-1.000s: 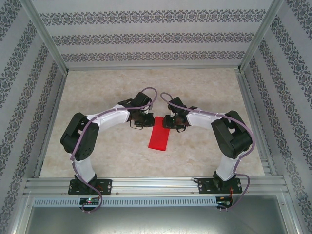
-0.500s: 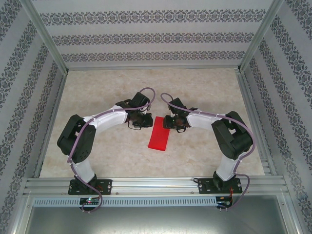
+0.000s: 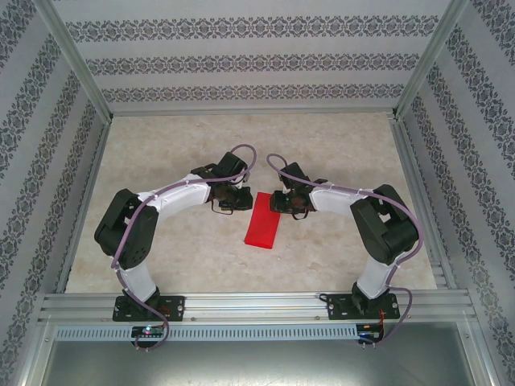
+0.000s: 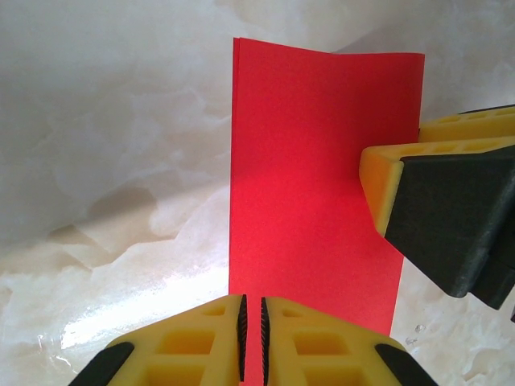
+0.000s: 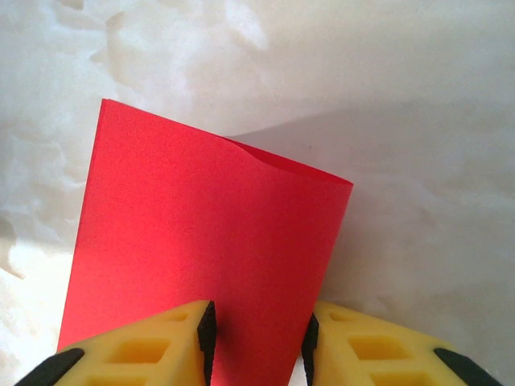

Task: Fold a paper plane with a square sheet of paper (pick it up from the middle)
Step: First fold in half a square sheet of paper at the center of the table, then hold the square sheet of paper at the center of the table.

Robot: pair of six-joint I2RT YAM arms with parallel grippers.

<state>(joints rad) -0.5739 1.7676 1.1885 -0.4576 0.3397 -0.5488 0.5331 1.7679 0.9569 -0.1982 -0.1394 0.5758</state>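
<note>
"What does the overhead view give you?"

"Both arms are bent at the elbow, with the forearms reaching inward and low. The paper (image 3: 262, 224) lies mid-table (image 3: 346, 153) as a long folded strip. The left end effector (image 3: 235, 201) and the right end effector (image 3: 280, 203) flank its far end. From up there I can't read either one's opening."

"And the wrist cameras?"

"On the left wrist, its yellow fingers (image 4: 201, 342) are drawn nearly together, with just a thin slit between them over the paper's edge. I can't tell whether they pinch it. The right one's finger touches the opposite edge. On the right wrist, the fingers (image 5: 161, 338) stand apart, empty, with the paper's edge between them. That view also shows two layers at the far edge, the top one slightly lifted."
</note>
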